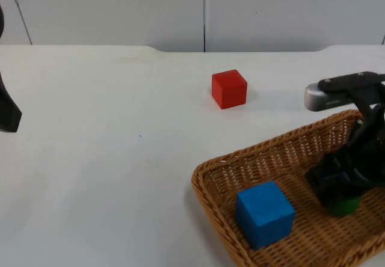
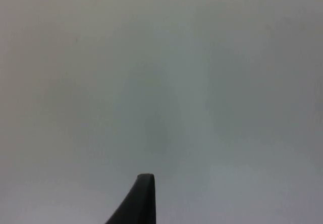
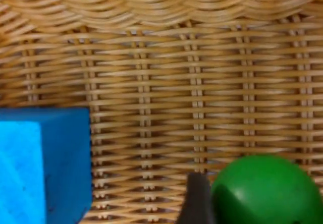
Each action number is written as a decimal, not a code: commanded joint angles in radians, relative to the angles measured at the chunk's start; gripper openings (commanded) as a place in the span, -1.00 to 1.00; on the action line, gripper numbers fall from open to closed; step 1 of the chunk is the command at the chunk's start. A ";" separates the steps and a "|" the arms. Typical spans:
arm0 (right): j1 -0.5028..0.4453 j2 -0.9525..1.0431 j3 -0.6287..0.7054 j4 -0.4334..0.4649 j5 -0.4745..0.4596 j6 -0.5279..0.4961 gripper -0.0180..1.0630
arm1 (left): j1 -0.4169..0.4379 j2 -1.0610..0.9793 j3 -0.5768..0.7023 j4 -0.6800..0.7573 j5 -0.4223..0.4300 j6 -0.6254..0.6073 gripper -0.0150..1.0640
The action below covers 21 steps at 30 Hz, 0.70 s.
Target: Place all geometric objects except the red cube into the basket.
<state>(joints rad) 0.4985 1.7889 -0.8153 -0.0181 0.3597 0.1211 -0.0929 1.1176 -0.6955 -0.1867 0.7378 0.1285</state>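
— Where's each piece?
— The blue cube [image 1: 264,213] and green ball [image 1: 345,205] lie in the wicker basket [image 1: 218,169]. The red cube [image 1: 229,89] sits upright on the surface, well apart.
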 commanded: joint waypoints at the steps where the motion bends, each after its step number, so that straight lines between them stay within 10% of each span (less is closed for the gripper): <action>1: 0.003 -0.002 0.003 -0.004 -0.017 -0.006 0.21 | 0.002 -0.008 0.004 -0.005 -0.014 0.002 0.97; 13: 0.003 -0.139 0.003 0.006 0.045 0.002 0.25 | 0.002 -0.008 0.004 -0.005 -0.015 0.002 0.97; 21: 0.003 -0.628 0.003 0.025 0.111 -0.003 0.25 | 0.002 -0.010 0.004 -0.007 -0.016 0.002 0.97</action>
<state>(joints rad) 0.4985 1.2135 -0.8153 0.0000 0.4458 0.1229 -0.0929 1.1176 -0.6950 -0.1867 0.7249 0.1285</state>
